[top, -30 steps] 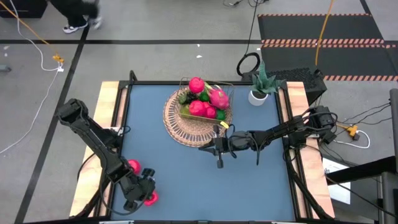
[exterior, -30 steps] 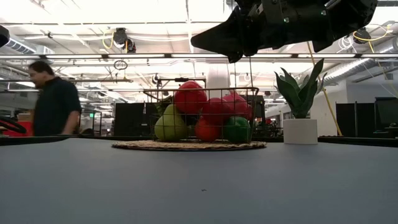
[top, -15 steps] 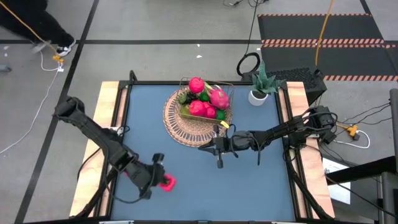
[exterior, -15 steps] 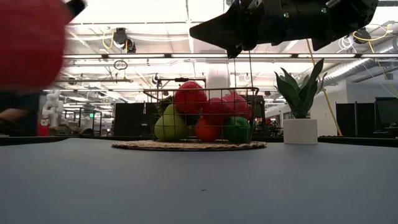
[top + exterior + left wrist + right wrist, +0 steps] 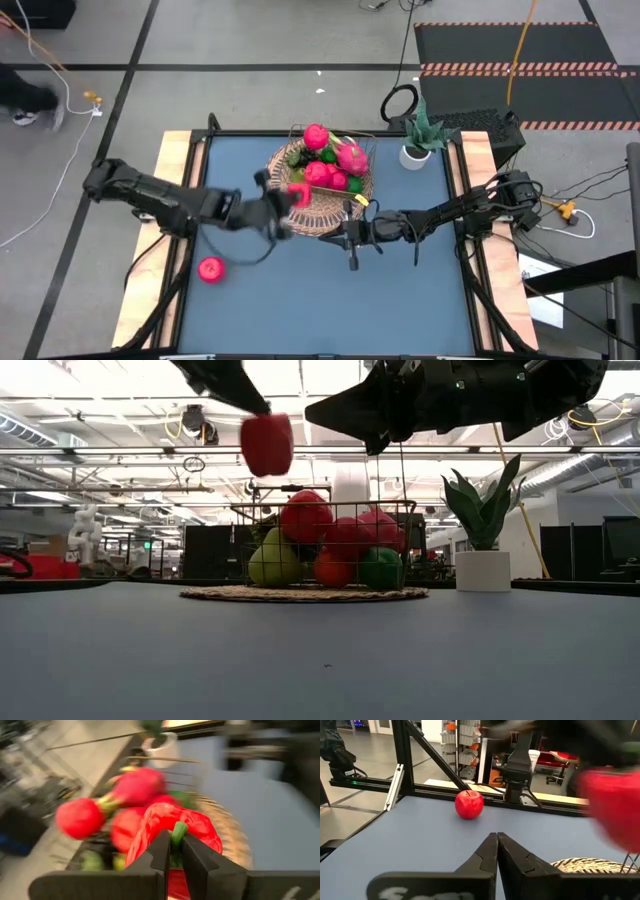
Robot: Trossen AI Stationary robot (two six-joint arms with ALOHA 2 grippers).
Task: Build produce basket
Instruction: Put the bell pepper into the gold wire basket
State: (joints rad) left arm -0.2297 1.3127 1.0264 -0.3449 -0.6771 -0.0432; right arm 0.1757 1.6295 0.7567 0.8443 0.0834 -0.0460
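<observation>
Left gripper (image 5: 283, 203) clenched on a red pepper (image 5: 175, 827) by its green stem — held mid-frame, at the basket (image 5: 290, 215) rim's left edge. Right gripper (image 5: 351, 262) pinched shut, empty, just below the basket. Apple (image 5: 210, 269) lower left on the table.

The basket (image 5: 290, 205), a round tan wicker tray carrying a thin-wire frame, sits at the far middle of the table with red, pink and green produce (image 5: 325, 160) heaped inside the frame; from table level a yellow-green pear (image 5: 270, 563) shows at 1 end of the heap. A red pepper (image 5: 297, 193) with a green stem is pinched by that stem in the left gripper (image 5: 283, 198), hanging in the air over the basket's near-left rim. 1 red apple (image 5: 210, 269) lies alone on the table, well apart from the basket, near the left edge.
</observation>
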